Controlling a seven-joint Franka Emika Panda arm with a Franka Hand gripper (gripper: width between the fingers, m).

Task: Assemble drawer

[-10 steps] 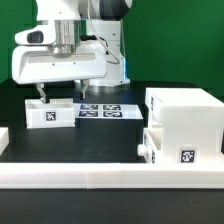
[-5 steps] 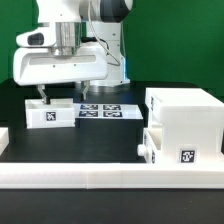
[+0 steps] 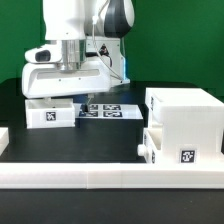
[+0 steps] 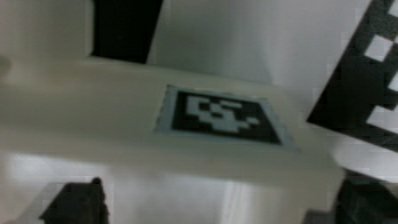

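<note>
Pickup of the loose tray [image 3: 45,114] looks like the step in hand. The tray lies near the tabletop's far edge, toward the exterior view's left, just beside the marker board [image 3: 103,110]. The gripper [image 4: 217,203] hangs directly over it. In the wrist view the dark fingertips [image 4: 71,205] stand wide apart, with the tray's white face and its tag [image 4: 222,115] between them, so the claw is spread and holds nothing.

The housing [image 3: 185,112] stands well apart, toward the near corner on the exterior view's right. A second tray [image 3: 165,150] appears to sit in its lower slot, knob outward, though how deep it is seated cannot be told.

The next move probably calls for closing firmly on the one wall of the tray that the fingers already straddle. The carry to the housing's free slot would need the tray kept level and square to the opening.
</note>
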